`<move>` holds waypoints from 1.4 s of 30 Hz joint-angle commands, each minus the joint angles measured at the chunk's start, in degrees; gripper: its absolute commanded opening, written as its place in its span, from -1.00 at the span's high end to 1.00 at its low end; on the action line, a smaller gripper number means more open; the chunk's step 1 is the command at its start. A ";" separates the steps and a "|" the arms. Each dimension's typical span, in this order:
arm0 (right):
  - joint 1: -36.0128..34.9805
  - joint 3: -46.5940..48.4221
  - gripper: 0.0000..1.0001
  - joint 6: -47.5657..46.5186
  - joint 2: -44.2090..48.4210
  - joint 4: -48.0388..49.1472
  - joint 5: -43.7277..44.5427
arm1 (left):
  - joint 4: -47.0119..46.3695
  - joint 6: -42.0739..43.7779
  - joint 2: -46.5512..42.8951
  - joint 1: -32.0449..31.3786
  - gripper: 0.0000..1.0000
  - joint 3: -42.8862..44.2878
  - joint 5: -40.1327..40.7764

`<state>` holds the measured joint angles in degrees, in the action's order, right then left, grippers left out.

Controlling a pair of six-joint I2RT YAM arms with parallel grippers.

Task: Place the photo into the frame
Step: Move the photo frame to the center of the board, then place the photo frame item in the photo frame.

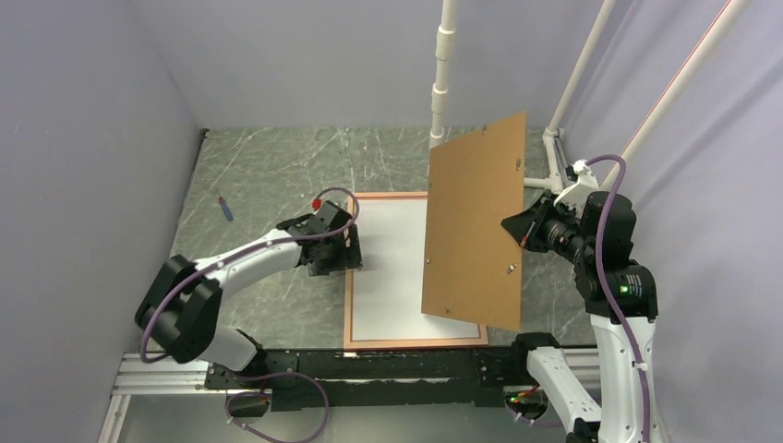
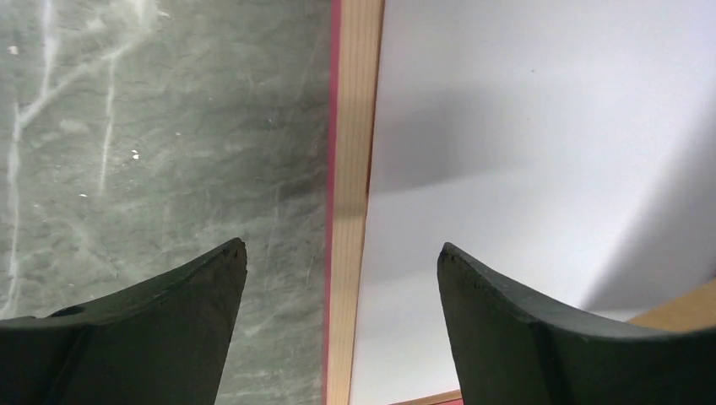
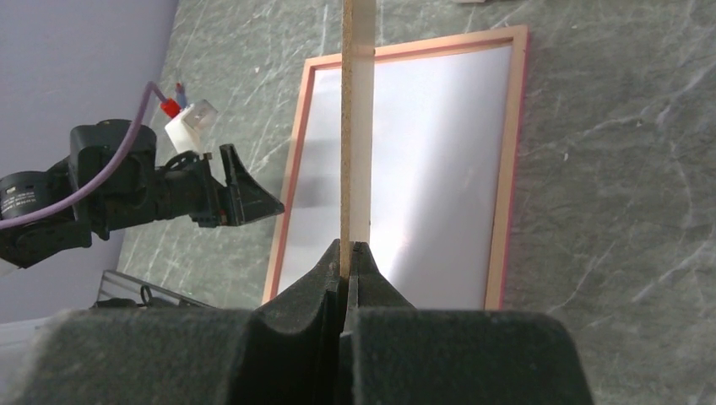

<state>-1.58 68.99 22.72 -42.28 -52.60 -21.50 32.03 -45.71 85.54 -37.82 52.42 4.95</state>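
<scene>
Photo point(image 1: 392, 268) is laid white side up inside the frame point(image 1: 349, 305), flat on the table point(image 1: 268, 175). Left gripper point(image 2: 342, 247) is spread wide over the frame's left edge. Brown board point(image 1: 475, 221) is clamped tilted above the frame's right side by the right gripper point(image 3: 342, 250)

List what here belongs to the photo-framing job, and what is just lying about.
Job: frame; photo, white side up inside it; brown board, gripped by right gripper; left gripper, open over the frame's edge.
Lying about: small blue-and-red item on the table, left of the frame.
</scene>
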 commanded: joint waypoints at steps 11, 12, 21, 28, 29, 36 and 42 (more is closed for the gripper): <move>0.00 -4.47 1.00 7.60 1.35 15.45 -14.13 | -14.71 0.71 -13.34 12.68 -0.50 -14.81 -15.87; 0.00 -5.97 1.00 9.24 1.64 16.93 -15.58 | -14.51 0.98 -13.52 12.95 -0.48 -14.96 -15.85; -0.09 -20.53 1.00 23.56 2.54 31.78 -22.27 | -11.44 3.27 -17.12 13.48 -0.37 -14.48 -13.31; -0.18 -23.01 1.00 22.32 -1.73 30.72 -23.02 | -12.05 3.71 -16.80 13.48 -0.26 -14.78 -13.22; -0.17 -23.33 1.00 22.19 -2.33 30.82 -23.29 | -12.25 3.70 -16.55 13.47 -0.25 -14.92 -13.55; -0.44 -26.23 1.00 22.14 -5.92 32.88 -25.82 | -14.65 3.61 -14.24 13.39 -0.20 -15.59 -15.78; -0.86 -28.42 1.00 22.30 -7.58 35.24 -26.78 | -16.35 3.44 -12.06 13.35 -0.17 -16.07 -17.01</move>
<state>-1.98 40.71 43.11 -49.76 -24.73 -44.05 18.79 -42.85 72.49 -24.56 36.75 -10.24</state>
